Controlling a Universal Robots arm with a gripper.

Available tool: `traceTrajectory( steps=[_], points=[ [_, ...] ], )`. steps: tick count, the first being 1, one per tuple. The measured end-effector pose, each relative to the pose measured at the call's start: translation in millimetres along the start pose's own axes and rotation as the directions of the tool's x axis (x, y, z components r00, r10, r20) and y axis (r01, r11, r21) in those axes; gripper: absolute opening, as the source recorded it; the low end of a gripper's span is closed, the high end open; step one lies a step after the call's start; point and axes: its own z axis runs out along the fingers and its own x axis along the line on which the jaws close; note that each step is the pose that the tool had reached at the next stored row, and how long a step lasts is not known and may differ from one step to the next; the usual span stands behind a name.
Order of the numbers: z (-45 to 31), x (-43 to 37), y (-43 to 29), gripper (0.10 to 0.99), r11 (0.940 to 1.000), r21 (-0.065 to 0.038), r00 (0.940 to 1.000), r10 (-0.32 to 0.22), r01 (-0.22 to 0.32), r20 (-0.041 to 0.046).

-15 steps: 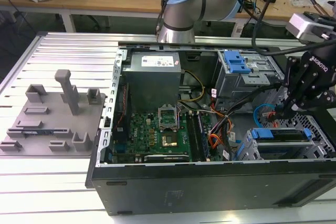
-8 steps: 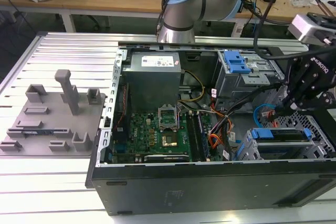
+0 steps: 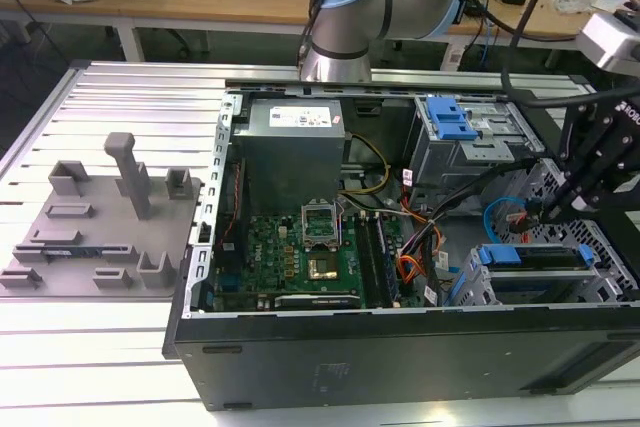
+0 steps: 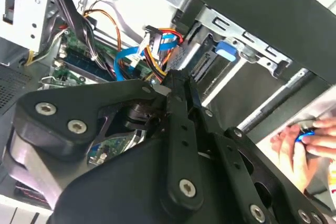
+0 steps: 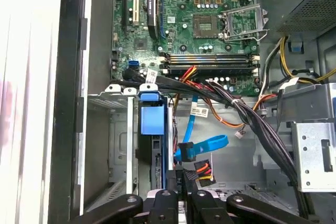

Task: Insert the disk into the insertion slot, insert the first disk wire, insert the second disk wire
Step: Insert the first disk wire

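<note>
The pincer (image 5: 185, 181) is clenched, fingers nearly together, its tips just beside the plug of the blue cable (image 5: 212, 144) and closed on that of the orange-and-black wires (image 5: 203, 169). The disk (image 5: 153, 121) sits in the slot (image 5: 118, 145) alongside it.

Disk (image 5: 154, 121) carrier bright blue; second disk wire (image 5: 210, 144) glossy blue; first disk wire (image 5: 202, 169) orange, red, black; motherboard (image 5: 210, 3) green.

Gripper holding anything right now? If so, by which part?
Yes. The gripper is at the small black plug of the orange/red and black wire bundle, next to the blue-framed silver disk, and grips the plug between its fingertips.
</note>
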Motion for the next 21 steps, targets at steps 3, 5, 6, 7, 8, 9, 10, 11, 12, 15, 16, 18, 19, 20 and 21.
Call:
traceTrajectory(
  steps=[3, 5, 6, 7, 8, 9, 10, 11, 12, 15, 16, 18, 19, 20, 21],
  points=[
    [0.1, 4.5, -0.1, 0.165, 1.0, 0.0, 0.9986, -0.008, 0.008, 0.0518],
    [0.1, 4.8, -0.2, 0.165, 1.0, 0.0, 0.9985, -0.009, 0.009, 0.0546],
    [0.1, 4.8, -0.1, 0.165, 1.0, 0.0, 0.9985, -0.009, 0.009, 0.0545],
    [0.8, 4.8, -2.5, 0.165, 1.0, -0.001, 0.9994, -0.008, 0.008, 0.0342],
    [0.6, 4.7, -3.3, 0.165, 1.0, 0.0, 0.9994, -0.009, 0.009, 0.0327],
    [0.8, 4.7, -3.3, 0.165, 1.0, 0.0, 0.9995, -0.008, 0.008, 0.0301],
    [0.8, 4.8, -3.3, 0.165, 1.0, 0.0, 0.9995, -0.008, 0.008, 0.0297],
    [0.8, 4.7, -3.3, 0.165, 1.0, 0.0, 0.9996, -0.008, 0.008, 0.0285],
    [0.9, 4.7, -3.5, 0.165, 1.0, 0.0, 0.9996, -0.008, 0.008, 0.028],
    [2.1, 6.3, -5.7, 0.165, 1.0, 0.001, 0.9997, -0.01, 0.01, 0.0226],
    [2.3, 6.6, -6.2, 0.165, 0.9999, 0.001, 0.9998, -0.012, 0.012, 0.0149],
    [2.6, 6.7, -6.5, 0.165, 0.9998, 0.002, 0.9998, -0.021, 0.021, -0.0058],
    [2.8, 6.6, -6.6, 0.165, 0.9996, 0.002, 0.9994, -0.027, 0.027, -0.0196],
    [2.8, 6.6, -6.7, 0.165, 0.9995, 0.002, 0.9992, -0.032, 0.032, -0.0251],
    [2.8, 6.6, -6.7, 0.165, 0.9994, 0.002, 0.9991, -0.035, 0.035, -0.0259]
  ],
)
